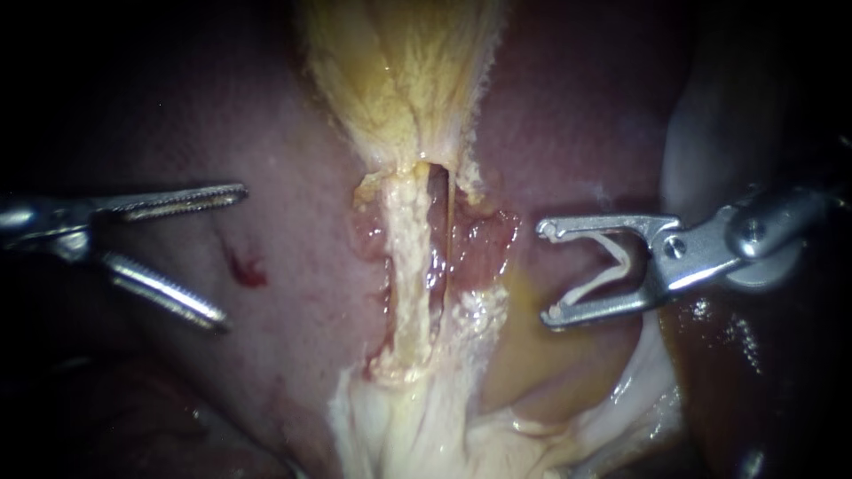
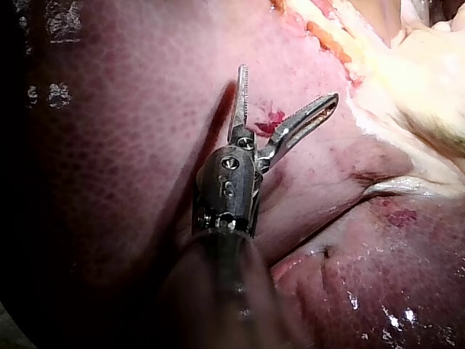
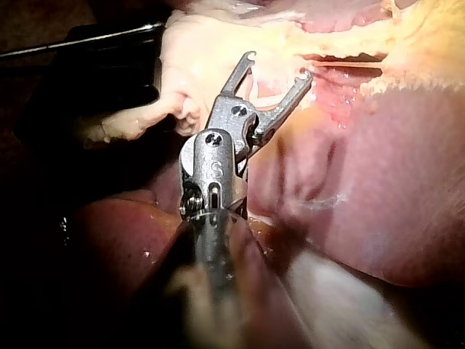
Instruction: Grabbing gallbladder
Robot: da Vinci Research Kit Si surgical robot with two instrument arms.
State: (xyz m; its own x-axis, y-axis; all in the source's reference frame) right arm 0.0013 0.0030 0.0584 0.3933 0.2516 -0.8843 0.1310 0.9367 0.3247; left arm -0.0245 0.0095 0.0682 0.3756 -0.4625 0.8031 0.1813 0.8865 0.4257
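The left instrument hovers over the liver with its toothed jaws spread wide and nothing between them. The left wrist view agrees: both jaws stand clear above the liver's surface. A small red spot on the liver lies just ahead of the open jaws. Further across, in the middle of the endoscope view, a pale tube runs through a raw, opened strip of tissue. Above it the tissue widens into the yellowish gallbladder, well apart from the left jaws. On the far side, the right instrument also has its hook-tipped jaws wide open and grips no tissue. A pale V-shaped piece sits deep between them; I cannot tell whether it is a clip or part of the tool. By my reading the grab has not yet begun, since neither instrument touches the gallbladder. What seems left is the whole of it: carry open jaws, probably the left ones, across to the gallbladder, set them over a fold of its wall, and close.
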